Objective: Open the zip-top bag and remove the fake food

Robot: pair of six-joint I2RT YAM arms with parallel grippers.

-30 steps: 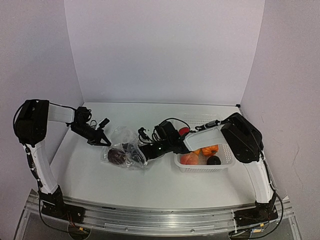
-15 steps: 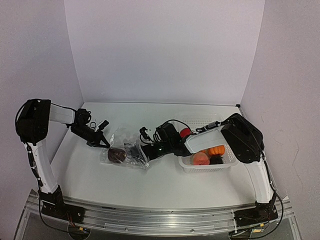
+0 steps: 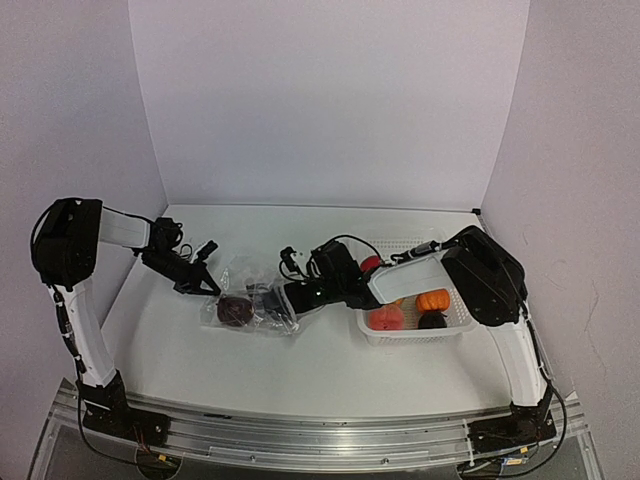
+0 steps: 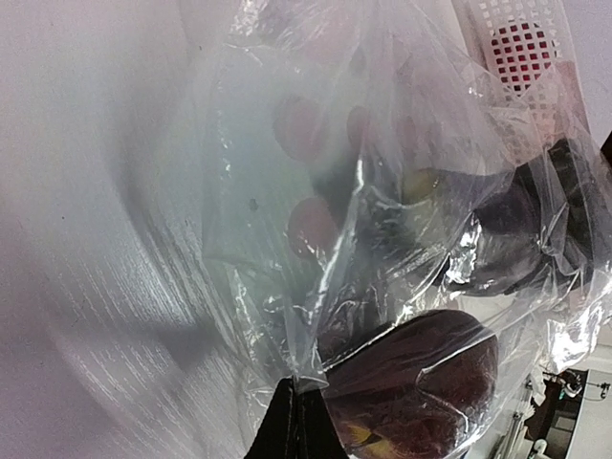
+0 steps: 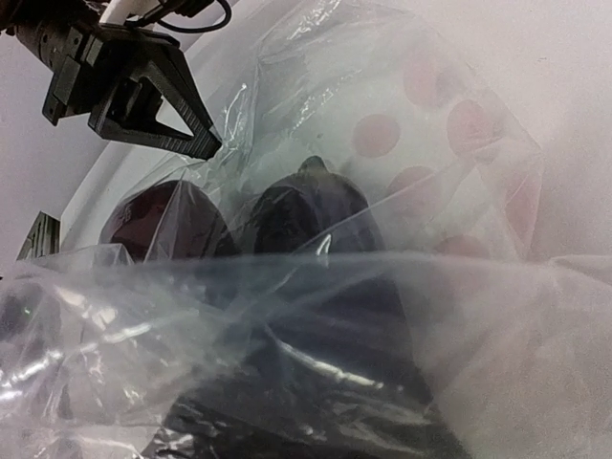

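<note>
since a second ago the right gripper (image 3: 283, 298) has nudged slightly left, and the pieces in the white basket (image 3: 410, 339) have resettled: peach piece (image 3: 386, 318), black piece (image 3: 432, 321), orange piece (image 3: 433, 299). left of it on the worktop (image 3: 300, 370) lies the zip-top bag (image 3: 250, 292), a dark purple piece (image 3: 235, 310) inside. its film blurs the right gripper; it stands a little under half open. the left gripper (image 3: 208, 285) pinches the bag's far-left corner tight.
</note>
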